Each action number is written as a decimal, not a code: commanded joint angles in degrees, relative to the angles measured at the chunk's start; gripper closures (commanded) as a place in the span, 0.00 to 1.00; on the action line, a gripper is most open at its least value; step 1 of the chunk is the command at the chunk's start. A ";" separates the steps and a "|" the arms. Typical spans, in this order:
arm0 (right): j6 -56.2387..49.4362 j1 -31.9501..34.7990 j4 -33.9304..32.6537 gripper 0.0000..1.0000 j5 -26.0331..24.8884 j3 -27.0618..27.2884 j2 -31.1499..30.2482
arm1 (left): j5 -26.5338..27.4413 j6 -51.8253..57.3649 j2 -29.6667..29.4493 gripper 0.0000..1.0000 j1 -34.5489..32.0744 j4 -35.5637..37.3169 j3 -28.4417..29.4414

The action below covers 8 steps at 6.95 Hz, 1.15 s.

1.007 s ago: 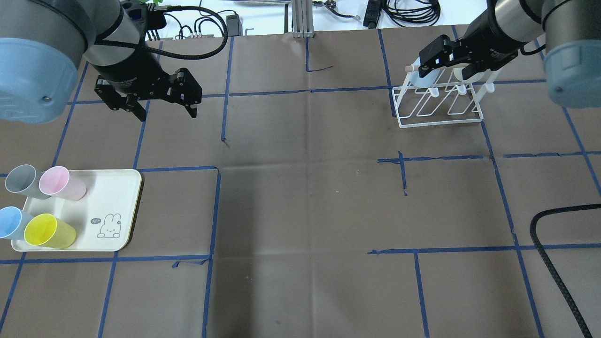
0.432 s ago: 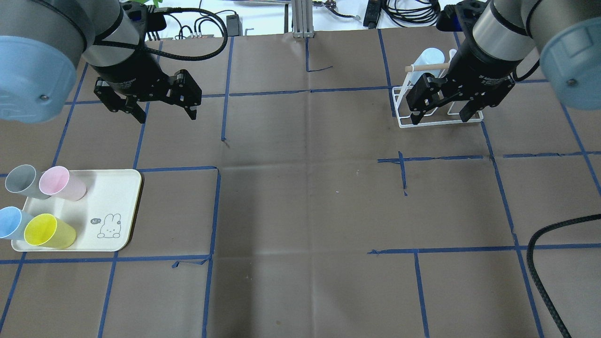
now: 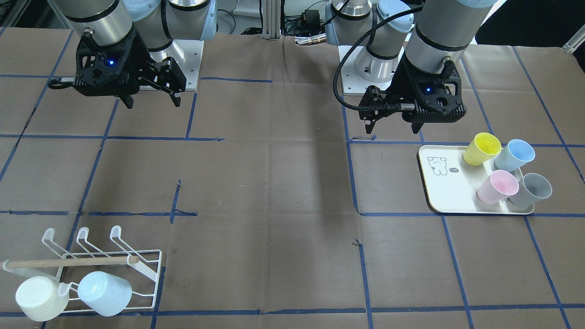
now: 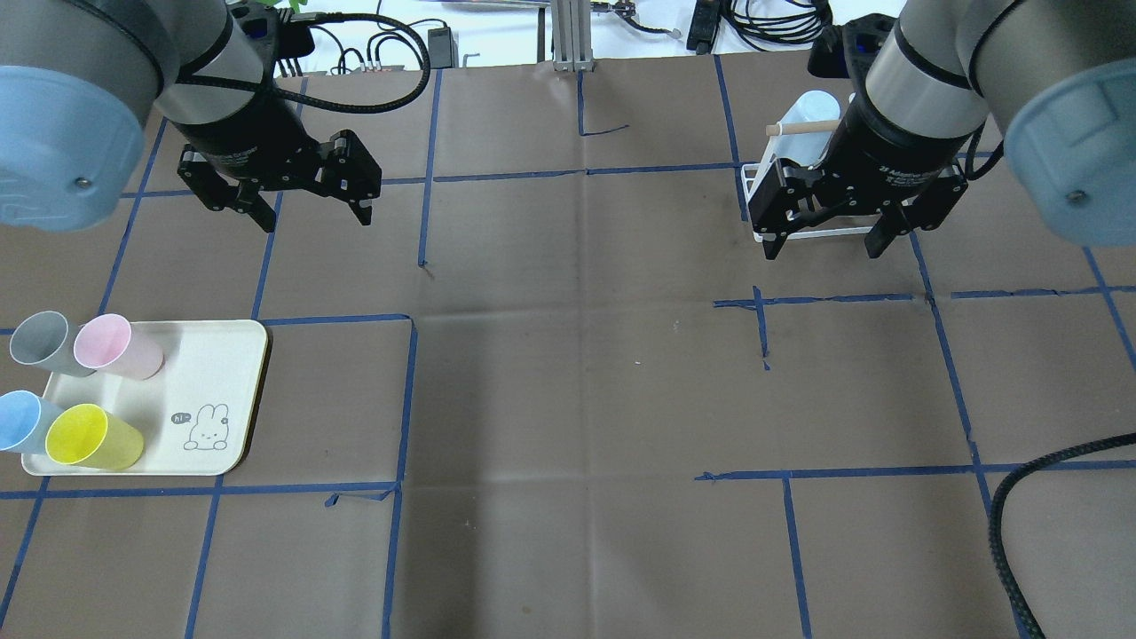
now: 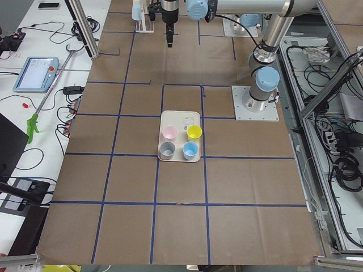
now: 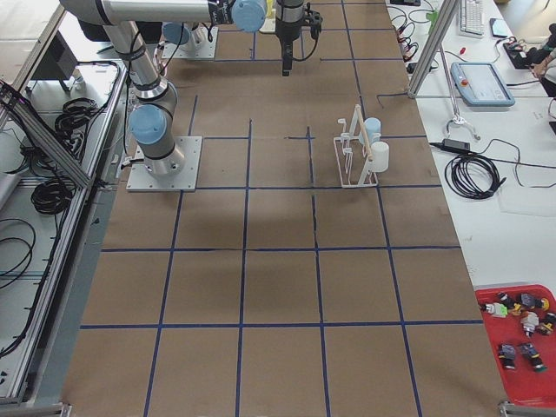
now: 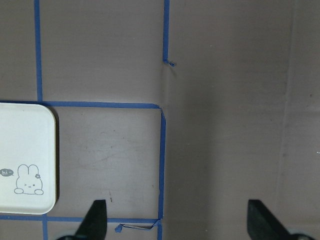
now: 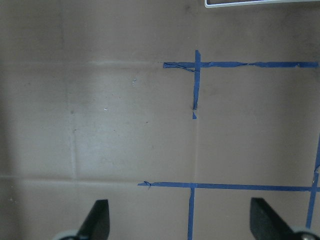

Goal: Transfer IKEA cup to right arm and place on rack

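A white wire rack [image 3: 146, 251] stands at the table's far right [image 4: 830, 232]. A light-blue cup [image 3: 104, 287] hangs on one of its prongs under the wooden dowel [image 4: 799, 128], next to a white cup [image 3: 41, 297]. My right gripper [image 4: 823, 249] hovers open and empty in front of the rack, apart from the cup and partly hiding the rack from above. My left gripper [image 4: 315, 218] hangs open and empty above the table, beyond the tray. Both wrist views show spread fingertips [image 8: 98, 220] [image 7: 95, 220] over the paper, the left one also the tray's edge.
A cream tray [image 4: 209, 373] at the near left holds yellow [image 4: 93, 437], pink [image 4: 115, 346], blue [image 4: 22, 422] and grey [image 4: 40, 342] cups. Blue tape lines cross the brown paper. A thick black cable [image 4: 1007, 532] loops in at the near right.
My right gripper has drawn back from the rack toward the robot's side, leaving the light-blue cup hanging there. The left arm has barely moved.
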 commanded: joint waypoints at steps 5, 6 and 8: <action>0.41 0.31 -2.03 0.00 -3.20 0.98 0.20 | -0.07 -0.09 -0.10 0.00 0.00 0.03 -0.07; -0.11 0.31 -2.29 0.00 -3.20 0.90 0.20 | -0.07 0.00 -0.02 0.00 0.00 0.03 0.02; -0.38 0.31 -2.47 0.00 -3.29 0.81 0.20 | -0.07 0.00 -0.10 0.00 0.00 0.03 -0.07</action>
